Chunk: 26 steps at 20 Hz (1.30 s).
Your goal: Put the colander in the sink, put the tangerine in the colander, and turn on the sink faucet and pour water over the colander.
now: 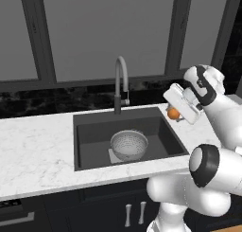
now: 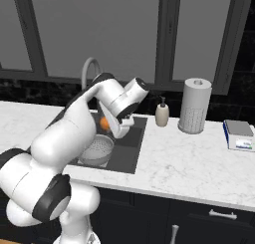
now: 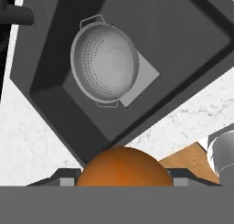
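1. The gripper is closed on the tangerine, holding it above the counter edge at the sink's right rim.
2. Beyond it, the colander sits upright in the sink, partly over the lighter square at the bottom's centre.
3. To do this step well, I judge the fruit should travel left until it is centred over the colander bowl, then come low before release, so it neither bounces out nor hits a handle.
4. Farthest stands the sink faucet, with no water visible.
5. The fingertips themselves are hard to make out behind the fruit; the hand view crops the tangerine's lower half.
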Available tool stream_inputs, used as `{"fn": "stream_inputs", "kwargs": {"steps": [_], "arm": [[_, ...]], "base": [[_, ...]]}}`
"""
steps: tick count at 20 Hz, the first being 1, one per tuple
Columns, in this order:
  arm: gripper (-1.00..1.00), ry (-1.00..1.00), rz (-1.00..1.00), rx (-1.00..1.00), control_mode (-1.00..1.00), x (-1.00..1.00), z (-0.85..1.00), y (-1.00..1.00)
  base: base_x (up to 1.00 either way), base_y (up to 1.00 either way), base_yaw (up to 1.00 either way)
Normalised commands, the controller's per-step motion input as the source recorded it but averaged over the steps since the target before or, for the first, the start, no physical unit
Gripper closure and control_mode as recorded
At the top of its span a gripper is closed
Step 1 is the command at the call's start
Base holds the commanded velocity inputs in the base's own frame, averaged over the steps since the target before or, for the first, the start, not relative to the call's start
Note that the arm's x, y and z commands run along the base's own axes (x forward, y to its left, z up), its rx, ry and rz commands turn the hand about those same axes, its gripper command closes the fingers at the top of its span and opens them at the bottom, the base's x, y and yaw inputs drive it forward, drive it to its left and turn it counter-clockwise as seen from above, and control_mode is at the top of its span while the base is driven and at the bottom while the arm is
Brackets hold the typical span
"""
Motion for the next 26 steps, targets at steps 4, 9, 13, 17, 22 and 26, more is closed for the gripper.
{"fn": "stream_inputs", "kwargs": {"steps": [4,9,13,17,22,26], "arm": [[1.00,0.00,-0.07,0.01,-1.00,0.45,0.00,0.00],[1.00,-0.01,-0.07,-0.01,-1.00,0.02,-0.19,0.03],[1.00,-0.01,-0.14,-0.09,-1.00,-0.05,-0.46,0.29],[1.00,0.00,-0.12,-0.08,-1.00,0.00,-0.41,0.36],[1.00,0.00,-0.09,-0.03,-1.00,0.02,-0.33,0.26],[1.00,0.04,-0.02,0.00,-1.00,0.44,-0.17,0.00]], "base": [[0.00,0.00,0.00],[0.00,0.00,0.00],[0.00,0.00,0.00],[0.00,0.00,0.00],[0.00,0.00,0.00],[0.00,0.00,0.00]]}}
